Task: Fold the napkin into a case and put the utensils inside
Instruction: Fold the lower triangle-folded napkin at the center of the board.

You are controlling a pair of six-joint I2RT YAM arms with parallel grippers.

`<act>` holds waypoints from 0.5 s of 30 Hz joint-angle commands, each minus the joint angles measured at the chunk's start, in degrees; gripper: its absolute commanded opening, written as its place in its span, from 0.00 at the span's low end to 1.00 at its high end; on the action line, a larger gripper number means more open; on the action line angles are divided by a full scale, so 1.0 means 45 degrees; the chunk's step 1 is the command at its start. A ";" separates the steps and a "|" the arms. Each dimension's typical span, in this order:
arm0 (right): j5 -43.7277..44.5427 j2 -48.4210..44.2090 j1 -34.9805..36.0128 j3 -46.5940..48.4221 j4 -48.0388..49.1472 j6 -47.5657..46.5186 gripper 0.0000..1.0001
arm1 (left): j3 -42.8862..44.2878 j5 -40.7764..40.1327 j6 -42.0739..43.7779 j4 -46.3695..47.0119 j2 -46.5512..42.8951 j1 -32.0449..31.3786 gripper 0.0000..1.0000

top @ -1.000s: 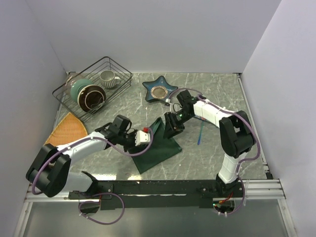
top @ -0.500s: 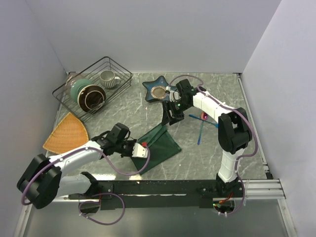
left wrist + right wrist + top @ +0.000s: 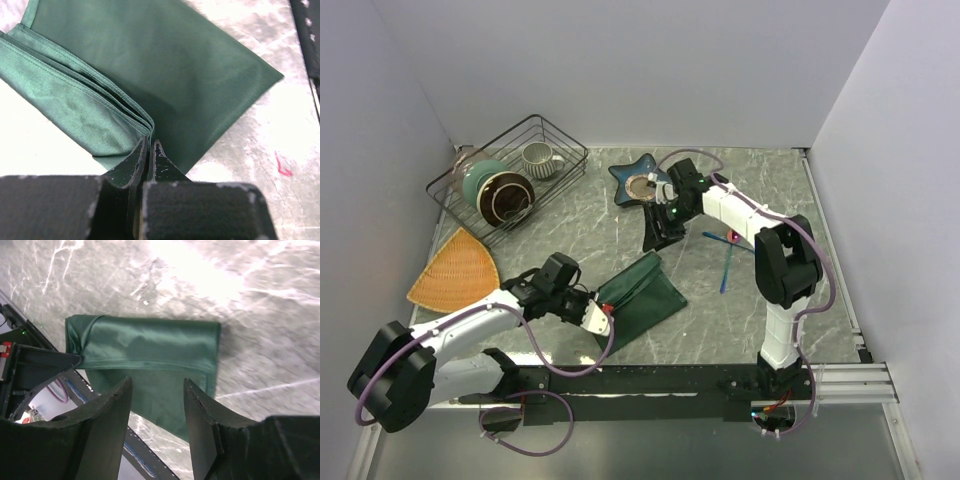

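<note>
The napkin (image 3: 645, 295) is lying folded on the worktop, well nearer than the dish (image 3: 623, 176). The left hand (image 3: 150, 145) is clamping its left edge, fingers together on the layers. The right hand (image 3: 654, 240) is hanging just nearer than the dish, fingers apart, holding nothing. Any tug is risking pulling the layers askew, since nothing is pinning the other end. The utensils (image 3: 724, 268) are lying right of the dish.

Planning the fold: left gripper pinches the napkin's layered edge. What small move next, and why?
Probably carry the pinched layers across the flat half: the left gripper is shut on the napkin's stacked edge, the fold looks unfinished, and the right gripper hangs open.
</note>
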 commanded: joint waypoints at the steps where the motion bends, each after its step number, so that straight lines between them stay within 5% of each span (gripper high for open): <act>1: -0.0268 0.0240 0.0447 0.0583 0.0444 0.0244 0.53 | -0.0143 0.1099 0.1749 -0.0603 -0.0176 -0.0110 0.01; 15: 0.0005 0.1528 0.1561 -0.0354 0.1012 0.0363 0.52 | 0.0209 0.1139 0.2904 -0.1464 0.0625 -0.0169 0.02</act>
